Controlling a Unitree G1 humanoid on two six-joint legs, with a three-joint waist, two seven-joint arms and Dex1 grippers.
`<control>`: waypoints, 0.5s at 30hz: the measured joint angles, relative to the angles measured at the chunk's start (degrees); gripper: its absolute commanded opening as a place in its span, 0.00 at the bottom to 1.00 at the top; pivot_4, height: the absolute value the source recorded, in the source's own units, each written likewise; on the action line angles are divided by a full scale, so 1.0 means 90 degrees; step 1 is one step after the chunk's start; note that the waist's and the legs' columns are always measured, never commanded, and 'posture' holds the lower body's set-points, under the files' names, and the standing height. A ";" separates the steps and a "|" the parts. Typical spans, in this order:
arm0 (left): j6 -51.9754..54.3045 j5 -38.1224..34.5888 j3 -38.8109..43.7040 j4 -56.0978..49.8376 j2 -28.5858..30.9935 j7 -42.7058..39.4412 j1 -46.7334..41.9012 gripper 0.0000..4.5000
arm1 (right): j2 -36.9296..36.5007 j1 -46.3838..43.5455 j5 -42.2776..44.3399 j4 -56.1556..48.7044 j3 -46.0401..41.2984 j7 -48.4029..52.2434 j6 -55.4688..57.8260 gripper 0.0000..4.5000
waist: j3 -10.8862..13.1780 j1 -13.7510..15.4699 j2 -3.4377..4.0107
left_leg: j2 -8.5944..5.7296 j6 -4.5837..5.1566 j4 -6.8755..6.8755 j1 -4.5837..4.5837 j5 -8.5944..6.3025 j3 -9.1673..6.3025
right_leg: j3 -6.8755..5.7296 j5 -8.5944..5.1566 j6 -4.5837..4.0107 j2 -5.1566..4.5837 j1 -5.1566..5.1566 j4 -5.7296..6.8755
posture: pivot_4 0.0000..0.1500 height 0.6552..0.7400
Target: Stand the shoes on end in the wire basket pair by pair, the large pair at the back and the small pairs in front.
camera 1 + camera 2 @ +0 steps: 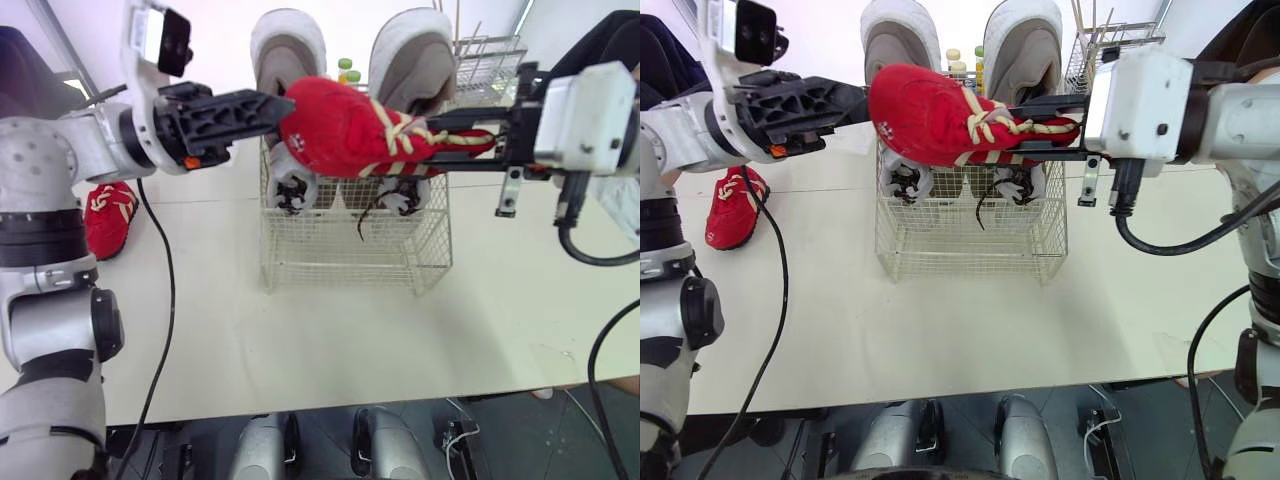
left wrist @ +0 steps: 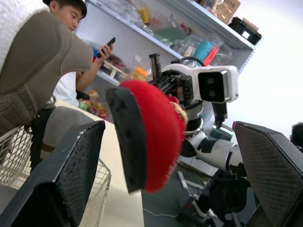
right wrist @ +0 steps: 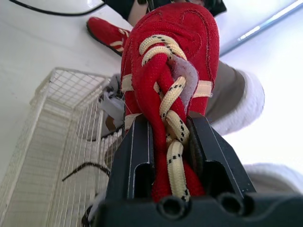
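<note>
Your right pincer (image 3: 168, 130) is clamped on the red shoe (image 1: 350, 135) at its lace end, one finger pressed to either side, with the cream laces bunched between them. The shoe is off the counter (image 1: 350, 340) and lies roughly level above the wire basket (image 1: 340, 265), over its rear half, toe pointing toward your left arm. Your left pincer (image 1: 265, 108) is spread wide. The fingers (image 2: 71, 165) stand well apart on either side of the toe and dark sole, and you cannot tell whether either touches it. In the basket, the large grey pair (image 1: 410, 60) stands on end at the back, rising well above the rim. A small white-and-black pair (image 1: 290, 185) sits low just in front of them, a loose black lace hanging between. The front of the basket has no shoes in it. A second red shoe (image 1: 108, 215) lies on the counter beside your left arm, well apart from the basket.
</note>
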 measured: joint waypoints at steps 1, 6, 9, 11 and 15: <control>-0.0001 0.0046 -0.0011 -0.0036 -0.0040 -0.0015 0.0000 1.00 | 0.0036 -0.0027 -0.0012 -0.0005 0.0031 0.0007 0.0001 0.08 | 0.0000 0.0003 0.0000 | 0.0000 0.0000 0.0000 0.0000 0.0000 0.0000 | 0.0000 0.0000 0.0000 0.0000 0.0000 0.0000 | 1.00 1.00; 0.0004 0.0225 -0.0212 -0.0199 -0.0158 -0.0059 0.0002 1.00 | 0.0237 -0.0115 -0.0136 -0.0009 0.0160 0.0060 0.0078 0.08 | 0.0000 -0.0003 0.0000 | 0.0000 0.0000 0.0003 0.0000 0.0000 0.0000 | 0.0000 0.0000 0.0000 0.0000 0.0000 0.0005 | 1.00 1.00; -0.0013 0.0369 -0.0238 -0.0288 -0.0188 -0.0081 0.0006 0.73 | 0.0269 -0.0240 -0.0138 -0.0058 0.0160 0.0094 0.0159 0.08 | 0.0000 -0.0007 0.0001 | 0.0001 0.0000 0.0003 0.0000 0.0000 -0.0001 | 0.0000 0.0000 0.0000 0.0000 -0.0001 0.0006 | 1.00 1.00; -0.0012 0.0417 -0.0238 -0.0337 -0.0230 -0.0112 0.0013 0.50 | 0.0279 -0.0269 -0.0140 -0.0075 0.0159 0.0129 0.0197 0.08 | 0.0000 -0.0003 0.0001 | 0.0001 0.0000 0.0005 0.0000 0.0000 0.0000 | 0.0000 0.0000 0.0000 0.0000 0.0000 0.0006 | 1.00 1.00; -0.0005 0.0500 -0.0225 -0.0337 -0.0273 -0.0055 0.0056 0.14 | 0.0280 -0.0291 -0.0144 -0.0135 0.0159 0.0146 0.0312 0.08 | 0.0000 -0.0007 0.0001 | 0.0001 0.0000 0.0006 0.0000 0.0000 -0.0002 | 0.0000 0.0000 0.0000 0.0000 0.0000 0.0008 | 1.00 1.00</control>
